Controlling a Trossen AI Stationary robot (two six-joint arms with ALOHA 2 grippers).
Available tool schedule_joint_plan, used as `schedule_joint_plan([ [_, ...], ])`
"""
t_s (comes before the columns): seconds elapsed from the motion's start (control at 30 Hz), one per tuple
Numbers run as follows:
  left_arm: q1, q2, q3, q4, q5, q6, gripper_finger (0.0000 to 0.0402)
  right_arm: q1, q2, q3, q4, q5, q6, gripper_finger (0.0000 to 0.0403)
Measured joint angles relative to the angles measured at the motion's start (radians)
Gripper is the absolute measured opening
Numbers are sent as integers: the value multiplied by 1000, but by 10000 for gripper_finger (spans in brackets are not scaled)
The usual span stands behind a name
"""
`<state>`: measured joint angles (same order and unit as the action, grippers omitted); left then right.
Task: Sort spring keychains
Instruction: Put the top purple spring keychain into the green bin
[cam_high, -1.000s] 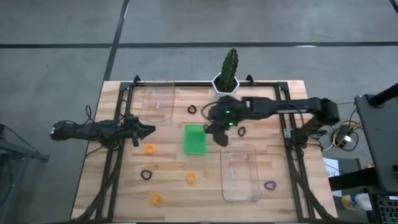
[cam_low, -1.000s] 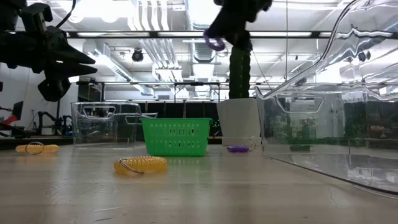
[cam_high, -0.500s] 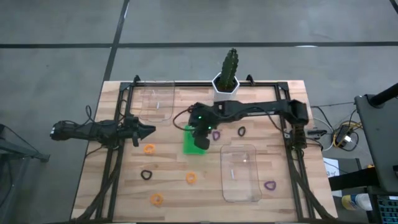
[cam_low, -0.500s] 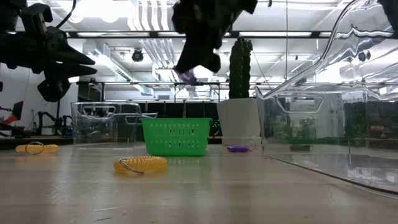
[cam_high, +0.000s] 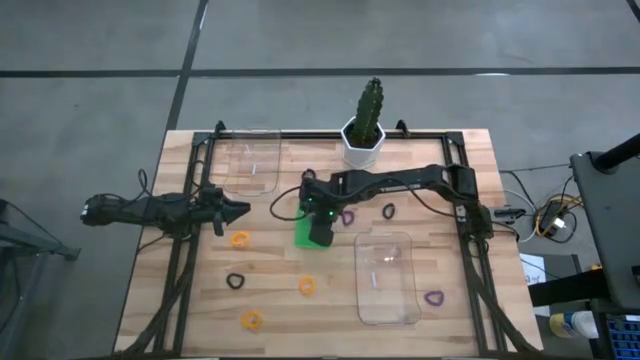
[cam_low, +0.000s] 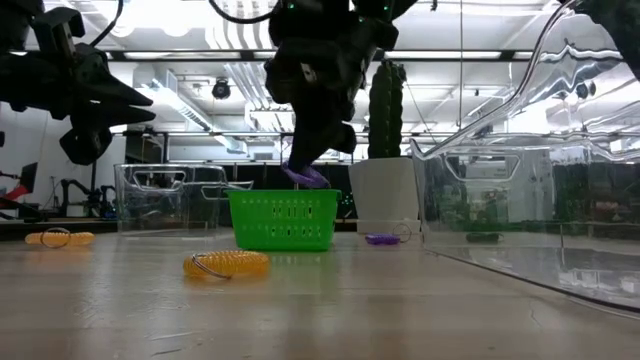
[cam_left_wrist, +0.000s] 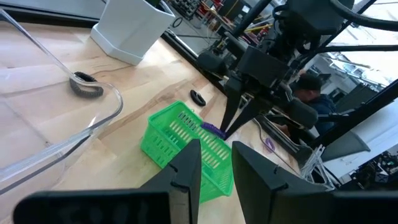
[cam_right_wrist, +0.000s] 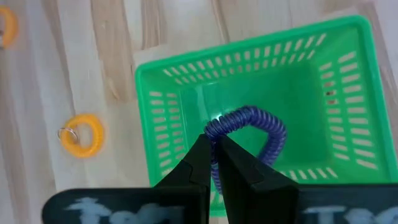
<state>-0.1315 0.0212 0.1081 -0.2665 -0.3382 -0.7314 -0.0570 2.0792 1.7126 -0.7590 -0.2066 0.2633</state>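
A green tray (cam_high: 302, 238) stands at the table's middle. My right gripper (cam_right_wrist: 214, 149) hangs over it, shut on a purple spring keychain (cam_right_wrist: 252, 124), which shows just above the tray's rim (cam_low: 283, 196) in the low view. My left gripper (cam_high: 240, 209) waits open above the table's left side, with nothing between its fingers (cam_left_wrist: 186, 168). Loose keychains lie flat on the wood: orange ones (cam_high: 240, 239) (cam_high: 307, 286) (cam_high: 251, 321), black ones (cam_high: 235, 281) (cam_high: 309, 176) (cam_high: 387, 211) and purple ones (cam_high: 347, 217) (cam_high: 433, 298). My right gripper pinches the purple keychain's coil at one side of its loop (cam_right_wrist: 214, 129) between its two fingertips. The fingers slant down from above, coming from the table's right. The loop hangs beside and below the tips (cam_low: 308, 177), over the tray's inside.
One clear bin (cam_high: 250, 165) stands at the far left and another (cam_high: 388, 278) at the near right. A cactus in a white pot (cam_high: 365, 135) stands at the far edge. A dark frame (cam_high: 200, 160) runs around the tabletop.
My right gripper has gone toward the table's left edge and down, tipping more steeply downward. It has carried the purple keychain from high above the table's middle right to just above the green tray. It has stayed shut.
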Motion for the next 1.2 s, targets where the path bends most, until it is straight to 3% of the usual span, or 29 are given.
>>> schedule_joint_plan([
  [0.27,0,1,0,-6,0,1,83,0,0,-5,10,-1,-5,15],
  [0.6,0,1,0,-5,0,0,83,0,0,-15,8,-2,-36,77],
  [0.87,0,1,0,-4,0,-5,83,-8,-48,-16,-66,6,-106,92],
  [1.07,0,3,0,-3,0,-10,83,-31,-129,-23,-270,212,-160,85],
  [1.2,0,5,0,-3,0,-10,83,-53,-153,-40,-289,197,-159,80],
])
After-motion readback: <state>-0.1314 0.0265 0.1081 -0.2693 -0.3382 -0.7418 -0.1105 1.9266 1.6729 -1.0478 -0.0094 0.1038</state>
